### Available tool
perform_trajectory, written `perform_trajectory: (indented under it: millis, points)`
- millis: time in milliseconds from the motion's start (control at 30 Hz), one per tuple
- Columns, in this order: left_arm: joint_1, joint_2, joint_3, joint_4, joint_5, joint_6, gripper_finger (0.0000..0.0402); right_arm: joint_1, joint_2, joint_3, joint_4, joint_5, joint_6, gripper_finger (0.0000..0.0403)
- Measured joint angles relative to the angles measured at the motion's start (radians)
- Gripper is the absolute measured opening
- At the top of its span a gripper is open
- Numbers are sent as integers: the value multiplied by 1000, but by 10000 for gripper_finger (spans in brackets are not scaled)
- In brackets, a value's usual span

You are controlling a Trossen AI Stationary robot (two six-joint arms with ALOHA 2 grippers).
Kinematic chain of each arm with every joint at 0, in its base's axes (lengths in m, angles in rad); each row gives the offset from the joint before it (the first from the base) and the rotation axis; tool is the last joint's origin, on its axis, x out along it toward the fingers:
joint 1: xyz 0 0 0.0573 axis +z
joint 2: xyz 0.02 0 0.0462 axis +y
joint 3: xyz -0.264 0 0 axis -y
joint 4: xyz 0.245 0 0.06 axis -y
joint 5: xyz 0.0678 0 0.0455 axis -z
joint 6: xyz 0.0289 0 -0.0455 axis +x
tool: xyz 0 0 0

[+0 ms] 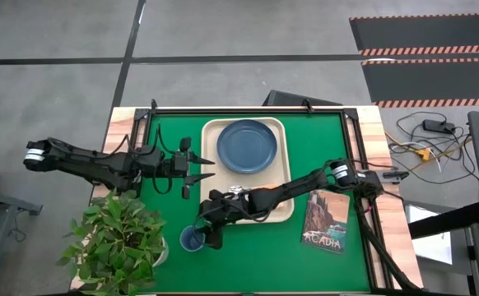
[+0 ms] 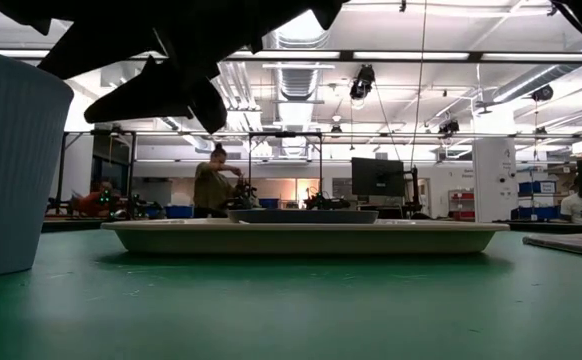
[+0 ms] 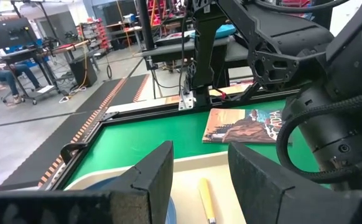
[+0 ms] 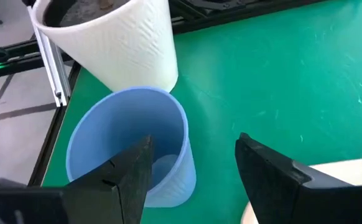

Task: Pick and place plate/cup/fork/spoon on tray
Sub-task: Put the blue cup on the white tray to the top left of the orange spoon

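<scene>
The dusty-blue plate [image 1: 247,146] lies on the far half of the cream tray [image 1: 282,210]. A utensil with a light wooden handle [image 3: 206,200] lies on the tray's near part; I cannot tell whether it is the fork or the spoon, and the other one is hidden. The small blue cup [image 4: 128,146] stands upright on the green mat off the tray's near-left corner [image 1: 192,239]. My right gripper [image 4: 193,162] is open at the cup, one finger over its mouth and one outside its wall. My left gripper [image 1: 200,168] is open and empty, high above the tray's left part. My right gripper straddles the cup's wall on the side toward the tray [image 4: 182,134], coming slantwise from above. One finger [image 4: 134,171] is over the cup's opening and the other [image 4: 274,177] is outside. I cannot tell whether either finger touches the wall. The cup stands on the mat.
A potted plant in a white ribbed pot [image 4: 116,43] stands right beside the cup, at the table's near-left corner [image 1: 120,242]. A book [image 1: 325,220] lies on the mat right of the tray. Black rails [image 1: 248,108] frame the mat.
</scene>
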Motion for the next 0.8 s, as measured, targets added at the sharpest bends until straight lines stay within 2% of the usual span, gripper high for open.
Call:
perform_trajectory:
  millis: [267, 400, 533, 733, 800]
  points:
    - [0, 1, 0, 5, 0, 1, 136, 2, 55, 2, 46, -4, 32, 214]
    - [0, 1, 0, 6, 0, 1, 136, 1, 64, 0, 30, -4, 33, 195]
    - [0, 1, 0, 5, 0, 1, 136, -3, 56, 1, 45, -9, 32, 143]
    - [0, 1, 0, 5, 0, 1, 136, -5, 56, 2, 43, -12, 4, 36]
    - [0, 1, 0, 5, 0, 1, 136, -5, 56, 2, 47, -12, -17, 16]
